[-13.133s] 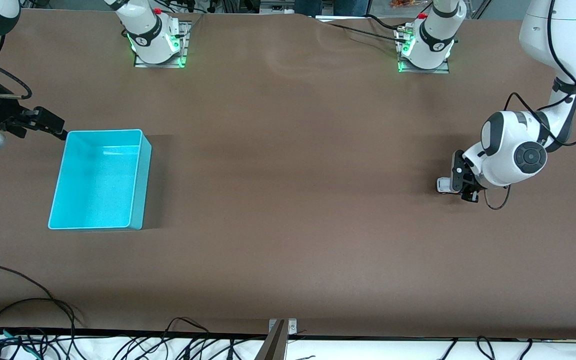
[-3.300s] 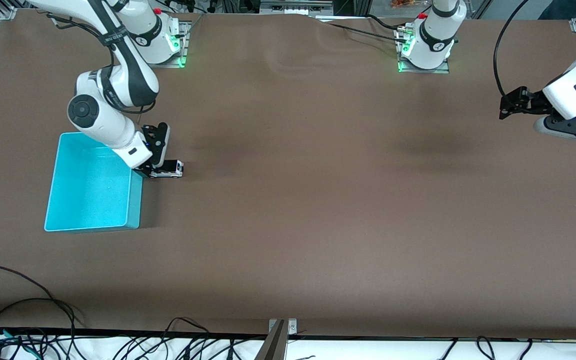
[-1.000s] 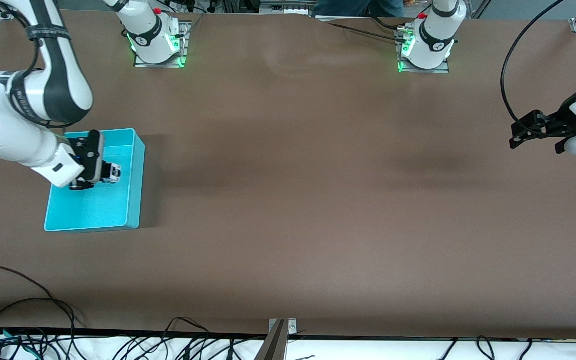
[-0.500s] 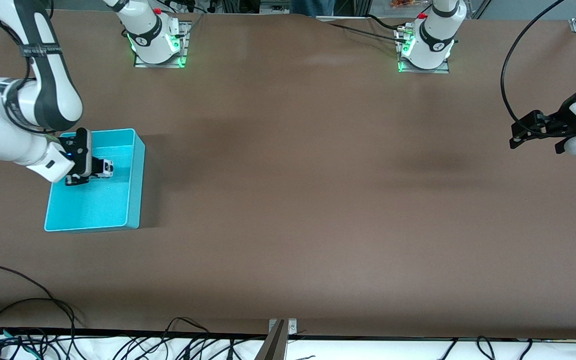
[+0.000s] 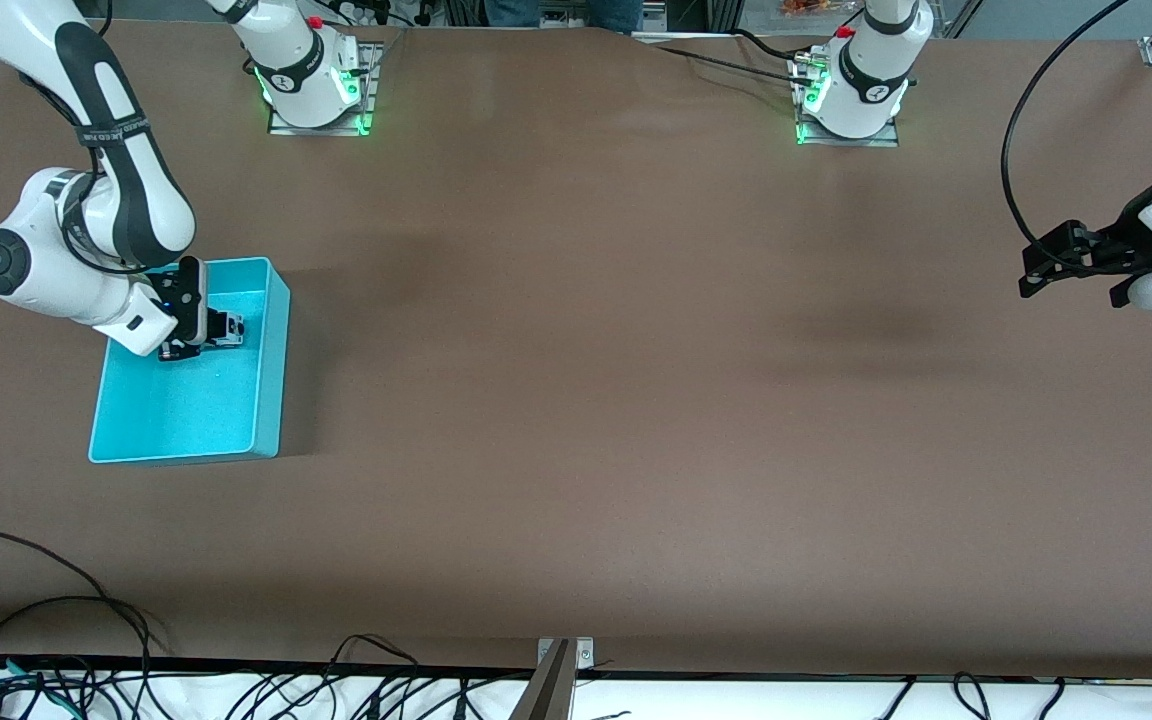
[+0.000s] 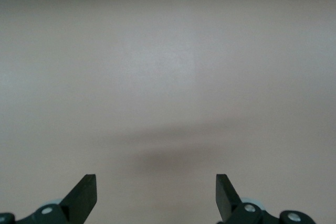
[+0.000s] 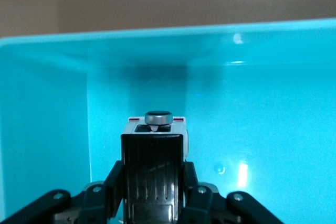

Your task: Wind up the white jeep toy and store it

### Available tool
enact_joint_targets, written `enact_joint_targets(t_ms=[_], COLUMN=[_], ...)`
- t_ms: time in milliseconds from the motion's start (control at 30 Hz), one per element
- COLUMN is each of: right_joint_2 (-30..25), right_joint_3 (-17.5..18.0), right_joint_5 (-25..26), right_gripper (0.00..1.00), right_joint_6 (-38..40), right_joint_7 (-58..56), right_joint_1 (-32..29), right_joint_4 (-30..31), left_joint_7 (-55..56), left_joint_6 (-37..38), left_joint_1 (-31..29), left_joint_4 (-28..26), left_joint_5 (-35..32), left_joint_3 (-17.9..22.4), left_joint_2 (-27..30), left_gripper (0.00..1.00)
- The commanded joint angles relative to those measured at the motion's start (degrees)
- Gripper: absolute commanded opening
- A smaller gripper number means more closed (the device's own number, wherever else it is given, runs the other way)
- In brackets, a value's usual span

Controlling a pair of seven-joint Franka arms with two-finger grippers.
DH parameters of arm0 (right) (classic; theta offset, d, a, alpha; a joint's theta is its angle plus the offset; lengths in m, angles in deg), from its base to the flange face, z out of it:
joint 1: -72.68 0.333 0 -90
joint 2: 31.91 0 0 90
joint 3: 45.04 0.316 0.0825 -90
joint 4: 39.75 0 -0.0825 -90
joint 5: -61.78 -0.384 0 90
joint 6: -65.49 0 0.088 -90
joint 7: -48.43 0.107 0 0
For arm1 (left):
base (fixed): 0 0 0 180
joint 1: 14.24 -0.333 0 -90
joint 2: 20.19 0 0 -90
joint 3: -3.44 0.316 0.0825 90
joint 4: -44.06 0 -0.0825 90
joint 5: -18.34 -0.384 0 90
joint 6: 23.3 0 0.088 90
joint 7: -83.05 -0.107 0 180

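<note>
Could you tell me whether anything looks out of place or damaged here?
Nothing stands out. The right gripper holds the white jeep toy inside the cyan bin, which sits square and intact. The left gripper waits open over the table.

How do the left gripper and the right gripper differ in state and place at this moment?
The left gripper has its jaws open and holds nothing, while the right gripper has its jaws shut on the white jeep toy. The left gripper waits over bare table at the left arm's end; the right gripper is over the cyan bin. Both are black and two-fingered.
</note>
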Motion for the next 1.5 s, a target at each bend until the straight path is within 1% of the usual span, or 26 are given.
enact_joint_targets(t_ms=[0,100,167,200,233,500,600,700,767,833,1067,1267,1467], right_joint_2=[0.61,0.79,0.79,0.79,0.79,-0.88,-1.06,-1.06,-0.97,-1.06,-2.81,-3.61,-3.61], right_joint_3=[0.09,0.09,0.18,0.18,0.18,0.62,0.8,1.5,1.5,1.5,1.68,2.73,2.82], right_joint_5=[-1.31,-1.31,-1.31,-1.31,-1.4,-2.1,-2.28,-5.17,-5.88,-5.88,-5.71,-5.36,-4.65], right_gripper=[0.28,0.47,0.71,0.88,1.0,1.0,1.0,1.0,1.0,1.0,1.0,1.0,1.0], right_joint_6=[-1.97,-2.06,-1.97,-1.97,-1.97,0.22,4.25,9.7,13.57,16.13,20.96,27.11,34.76], right_joint_7=[-2.57,-2.57,-2.57,-2.48,-2.3,-2.22,-1.78,0.32,3.39,7.26,22.81,39.59,56.38], right_joint_1=[-0.92,-0.92,-0.83,-0.83,-0.83,-0.74,-0.74,-0.66,-0.65,-0.57,-0.3,-0.13,1.01], right_joint_4=[0.6,0.51,0.51,0.51,0.51,-1.24,-4.57,-9.67,-12.57,-14.95,-21.19,-27.08,-33.06], left_joint_7=[0.65,0.65,0.65,0.65,0.65,0.65,0.65,0.65,0.65,0.65,0.65,0.65,0.74], left_joint_6=[0.7,0.7,0.7,0.7,0.7,0.7,0.7,0.7,0.52,0.43,0.43,0.43,0.43], left_joint_1=[-0.22,-0.22,-0.22,-0.3,-0.22,-0.3,-0.3,-0.3,-0.3,-0.3,-0.3,-0.3,-0.3], left_joint_4=[2.09,2.09,2.09,2.09,2.09,2.09,2.09,2.09,2.09,2.09,2.09,2.09,2.09], left_joint_5=[-0.51,-0.51,-0.51,-0.51,-0.51,-0.42,-0.42,-0.42,-0.33,-0.33,-0.33,-0.33,-0.33], left_joint_3=[-0.21,-0.21,-0.21,-0.21,-0.21,-0.21,-0.21,-0.21,-0.21,-0.21,-0.21,-0.21,-0.13], left_joint_2=[-1.11,-1.02,-1.11,-1.11,-1.11,-1.11,-1.11,-1.11,-1.11,-1.11,-1.19,-1.11,-1.19], left_gripper=[1.0,1.0,1.0,1.0,1.0,1.0,1.0,1.0,1.0,1.0,1.0,1.0,1.0])
